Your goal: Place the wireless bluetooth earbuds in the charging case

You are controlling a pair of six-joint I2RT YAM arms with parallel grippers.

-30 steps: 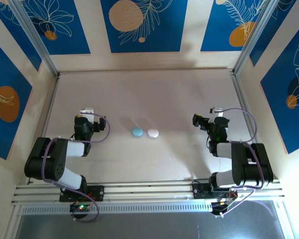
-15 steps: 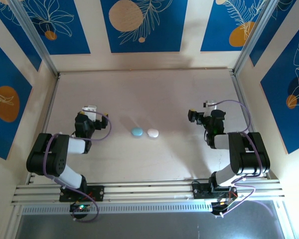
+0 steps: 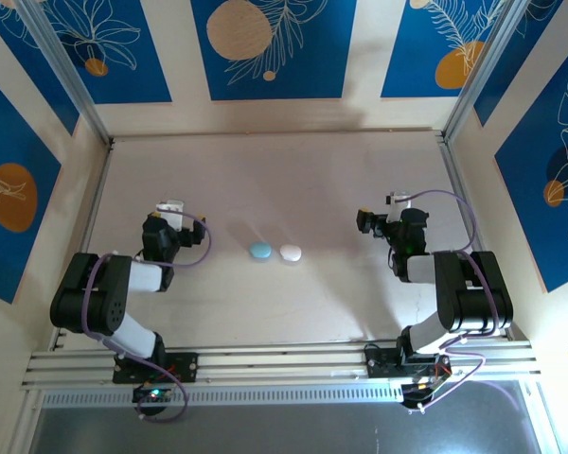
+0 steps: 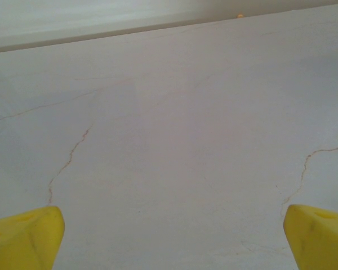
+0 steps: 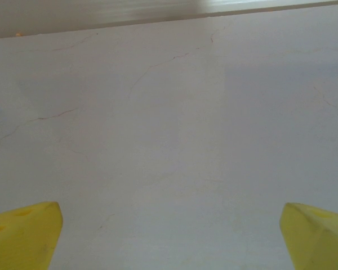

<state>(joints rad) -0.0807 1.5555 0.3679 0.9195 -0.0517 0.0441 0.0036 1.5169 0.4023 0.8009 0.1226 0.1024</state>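
Left claw [image 4: 172, 239] is spread wide, its yellow fingers [image 4: 22, 236] far apart above bare desk [image 4: 174, 112]. Right claw [image 5: 170, 236] is spread wide too. Mid-desk between the arms, a blue case [image 3: 259, 251] lies closed, with a white case [image 3: 290, 253] just beside it on the right.

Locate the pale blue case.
In the top view, the pale blue case lies near the middle of the table, immediately left of the white case.
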